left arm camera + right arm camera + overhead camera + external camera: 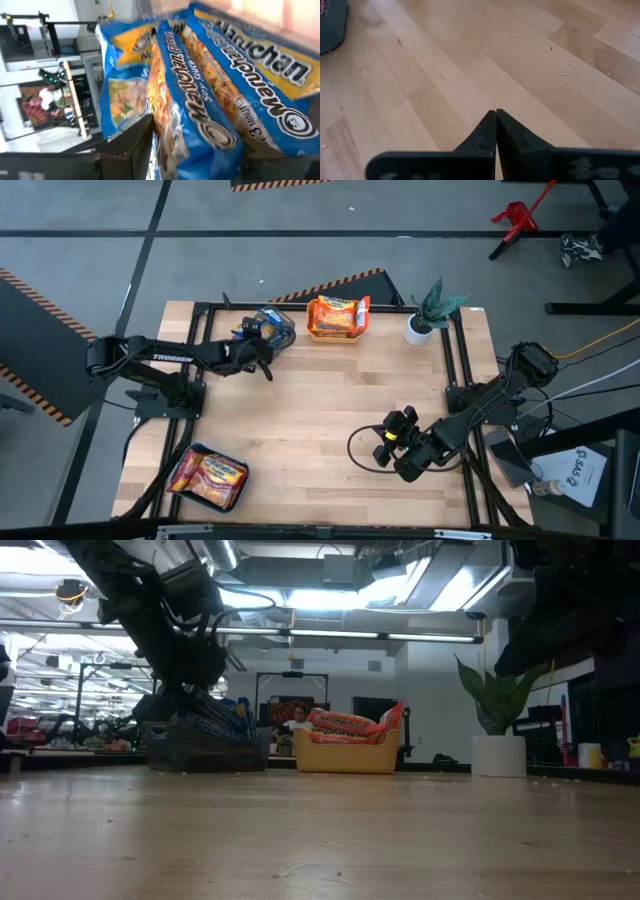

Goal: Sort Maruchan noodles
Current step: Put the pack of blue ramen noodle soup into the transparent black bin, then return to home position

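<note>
The left gripper [262,348] is hovering at the dark grey plastic bin [205,750] at the far edge of the light wooden desk [320,410], its fingers [127,145] partly open around the blue crinkly Maruchan noodle packets [200,95] standing inside. The orange packets [336,315] are lying in the yellow-orange bin [345,756] just beside it; red-pink packets [208,476] are filling the teal bin [232,497] at the near left corner. The right gripper [495,124] is held still well above bare desk, fingers pressed together, empty.
</note>
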Robot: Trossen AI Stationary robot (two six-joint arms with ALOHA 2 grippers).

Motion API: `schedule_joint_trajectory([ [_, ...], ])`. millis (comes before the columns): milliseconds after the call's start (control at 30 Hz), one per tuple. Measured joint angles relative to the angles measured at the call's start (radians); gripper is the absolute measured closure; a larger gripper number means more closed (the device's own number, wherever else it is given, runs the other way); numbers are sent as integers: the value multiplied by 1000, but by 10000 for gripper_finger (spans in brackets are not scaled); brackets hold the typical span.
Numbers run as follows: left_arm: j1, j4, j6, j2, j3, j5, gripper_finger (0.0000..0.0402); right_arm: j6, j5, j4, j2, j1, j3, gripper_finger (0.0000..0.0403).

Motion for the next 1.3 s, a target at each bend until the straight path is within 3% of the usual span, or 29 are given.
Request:
schedule_joint_trajectory([
  [233, 4, -127, -40, 0, 104, 38, 243, -2, -7, 0, 0, 0, 0, 403],
  [467, 33, -327, -135, -1, 171, 147, 240, -2, -15, 2, 0, 0, 0, 403],
  [667, 27, -373, -143, 0, 195, 179, 206, -3, -34, 2, 0, 0, 0, 403],
  [1033, -13, -641, -290, 0, 328, 278, 152, -26, -46, 3, 0, 0, 0, 403],
  [1300, -72, -900, -512, 0, 446, 470, 150, -47, -42, 8, 0, 0, 0, 403],
])
